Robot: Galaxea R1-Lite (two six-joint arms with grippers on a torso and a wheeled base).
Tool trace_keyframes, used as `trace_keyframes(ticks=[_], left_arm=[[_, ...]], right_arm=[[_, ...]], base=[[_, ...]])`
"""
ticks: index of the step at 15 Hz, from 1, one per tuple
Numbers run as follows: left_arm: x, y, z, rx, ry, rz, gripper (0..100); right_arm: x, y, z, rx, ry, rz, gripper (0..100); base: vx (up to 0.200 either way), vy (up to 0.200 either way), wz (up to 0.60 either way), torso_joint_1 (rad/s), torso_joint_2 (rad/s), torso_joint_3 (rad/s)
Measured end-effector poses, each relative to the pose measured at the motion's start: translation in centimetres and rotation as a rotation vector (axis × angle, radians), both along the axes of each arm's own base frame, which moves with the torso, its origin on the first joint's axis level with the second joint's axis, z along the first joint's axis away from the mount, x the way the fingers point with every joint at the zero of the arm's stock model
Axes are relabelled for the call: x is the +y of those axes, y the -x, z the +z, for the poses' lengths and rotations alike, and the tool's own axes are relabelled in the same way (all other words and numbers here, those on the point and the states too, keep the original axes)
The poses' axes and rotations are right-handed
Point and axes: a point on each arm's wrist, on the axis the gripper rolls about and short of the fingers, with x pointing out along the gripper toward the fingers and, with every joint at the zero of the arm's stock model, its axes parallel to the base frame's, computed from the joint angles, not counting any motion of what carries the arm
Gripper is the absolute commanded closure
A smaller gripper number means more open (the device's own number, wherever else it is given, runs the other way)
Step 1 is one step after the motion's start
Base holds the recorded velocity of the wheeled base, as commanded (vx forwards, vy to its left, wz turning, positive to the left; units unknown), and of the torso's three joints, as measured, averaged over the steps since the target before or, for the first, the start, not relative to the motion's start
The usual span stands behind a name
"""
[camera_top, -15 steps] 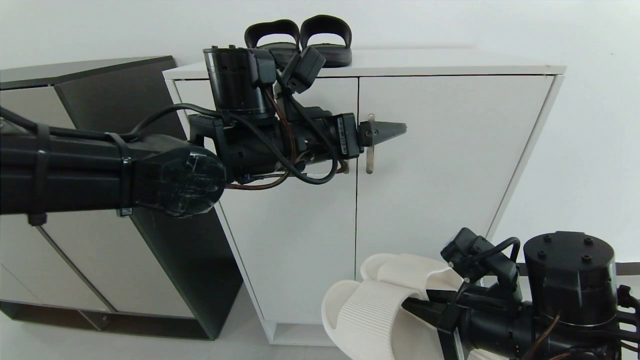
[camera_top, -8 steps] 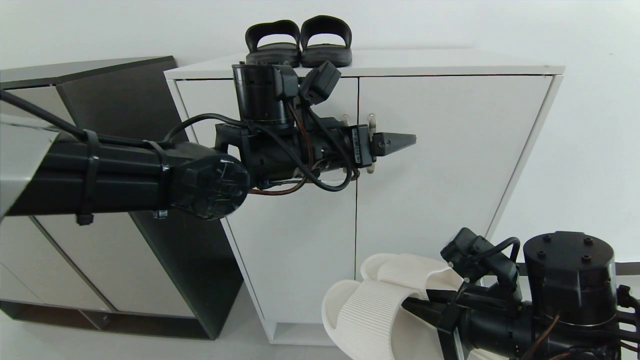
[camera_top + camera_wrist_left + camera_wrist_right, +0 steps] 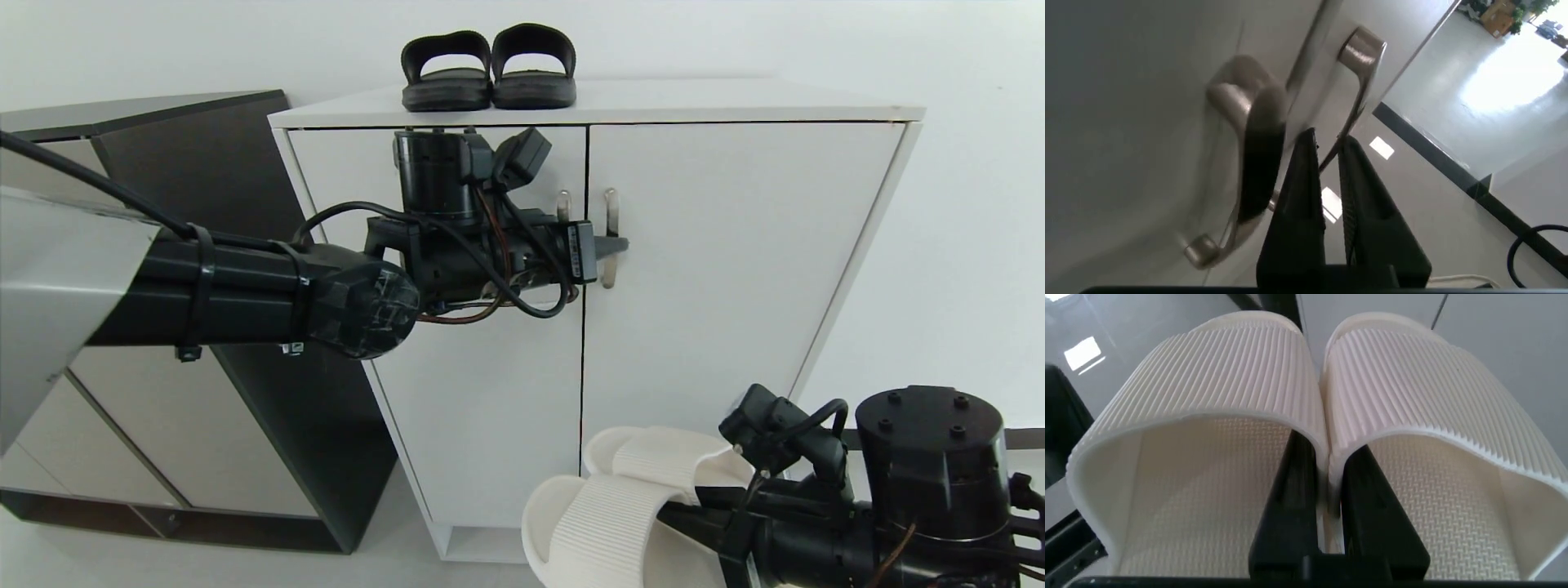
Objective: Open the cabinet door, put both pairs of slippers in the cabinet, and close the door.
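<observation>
Far L: dark cabinet [image 3: 204, 155], matt grey-black panels with slanted faces, standing on a pale glossy floor [image 3: 245, 572] and touching the white one's L side.

White cabinet [image 3: 735, 102]: smooth flat boxy carcass, thin top slab, two plain doors meeting at a centre seam, both closed. L door [image 3: 482, 408] is partly covered by the L arm.

Black slippers [image 3: 488, 69]: a pair of rubbery slides with arched open straps, side by side and touching. They sit on the cabinet top, in its L half above the L door, a little back from the front edge.

L tool [image 3: 616, 245]: black, tapering to a wedge, level with the handles, tip across the seam. It's clamped on the R door handle [image 3: 610, 208]; in the L wrist view the bar runs into the narrow gap at the tips. L door handle [image 3: 562, 204] lies just beside the tool's body. Both handles are slim brushed-metal bars, upright, on either side of the seam.

R door [image 3: 735, 269]: bare apart from the handle.

White slippers [image 3: 620, 498]: a pair, ribbed straps, woven-pattern footbeds, soft foam look. Held low in front of the R door's bottom corner, off the floor and well below the handles.

R tool [image 3: 1329, 453]: pinched on the white slippers where their inner walls press together, one finger inside each strap.
</observation>
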Motion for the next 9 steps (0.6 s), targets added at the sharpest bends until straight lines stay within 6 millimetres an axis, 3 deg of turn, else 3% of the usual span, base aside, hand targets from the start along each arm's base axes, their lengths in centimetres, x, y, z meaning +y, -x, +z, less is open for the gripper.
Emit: trace_keyframes(ticks=[4,9], left_arm=[[0.0,0.7,-0.2,0.009,-0.004,-0.015,100],[0.4,2.3,-0.3,0.007,0.0,-0.036,100]], right_arm=[[-0.8,1.1,-0.6,-0.009,0.029,0.126,100],[-1.3,1.5,-0.6,-0.007,0.021,0.145,100]], base=[[0.0,0.0,0.0,0.0,0.0,0.0],[0.0,0.0,0.0,0.0,0.0,0.0]])
